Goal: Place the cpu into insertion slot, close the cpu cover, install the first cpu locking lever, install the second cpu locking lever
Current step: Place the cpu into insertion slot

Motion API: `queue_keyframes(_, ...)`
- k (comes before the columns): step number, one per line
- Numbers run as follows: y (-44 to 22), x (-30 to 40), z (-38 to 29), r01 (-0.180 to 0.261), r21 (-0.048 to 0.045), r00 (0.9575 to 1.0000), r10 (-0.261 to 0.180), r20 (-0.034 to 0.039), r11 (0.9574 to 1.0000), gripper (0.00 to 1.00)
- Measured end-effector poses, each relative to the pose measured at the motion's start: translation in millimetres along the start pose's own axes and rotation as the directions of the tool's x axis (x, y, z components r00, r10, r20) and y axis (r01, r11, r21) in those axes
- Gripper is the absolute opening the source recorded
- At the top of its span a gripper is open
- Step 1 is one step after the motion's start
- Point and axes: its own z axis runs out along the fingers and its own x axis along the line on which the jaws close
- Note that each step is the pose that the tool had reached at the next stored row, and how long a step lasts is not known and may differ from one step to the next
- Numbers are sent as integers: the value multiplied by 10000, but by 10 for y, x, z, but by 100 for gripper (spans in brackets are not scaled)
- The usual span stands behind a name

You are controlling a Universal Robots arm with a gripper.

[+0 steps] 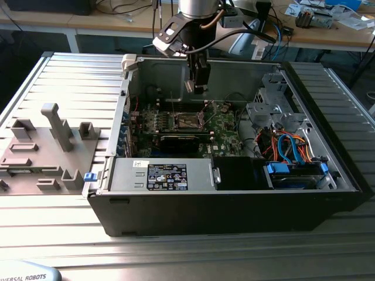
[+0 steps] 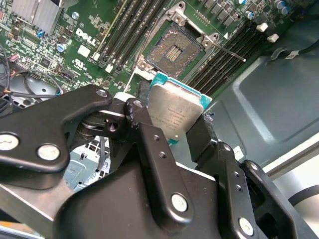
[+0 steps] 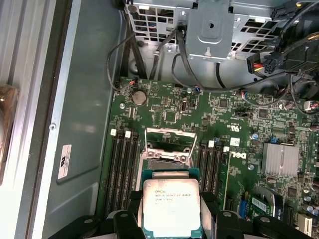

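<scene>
My gripper (image 1: 198,86) hangs inside the open computer case, shut on the cpu (image 3: 171,206), a silvery square plate on a teal-edged carrier. In both wrist views the black fingers (image 2: 149,130) clamp its two opposite sides. The cpu (image 2: 174,112) is held in the air above the green motherboard, apart from the insertion slot (image 2: 174,50). That insertion slot (image 3: 167,160) is a dark square socket with a metal rim, and its cover frame (image 3: 168,139) stands raised. A thin locking lever (image 2: 232,52) sticks out beside it. In the exterior view the slot (image 1: 187,122) lies below the gripper.
Black memory slots (image 3: 122,169) flank the socket on both sides. A finned heat sink (image 3: 281,159) sits nearby. A power supply (image 1: 164,175) and a drive cage with blue cables (image 1: 293,146) fill the case's near side. A grey fixture plate (image 1: 41,146) lies at the exterior view's left.
</scene>
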Motion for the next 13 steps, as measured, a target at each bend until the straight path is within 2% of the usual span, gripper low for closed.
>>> queue_keyframes(13, 0, 0, 2, -158, -3, 9999, 158, 13, 9999, 54)
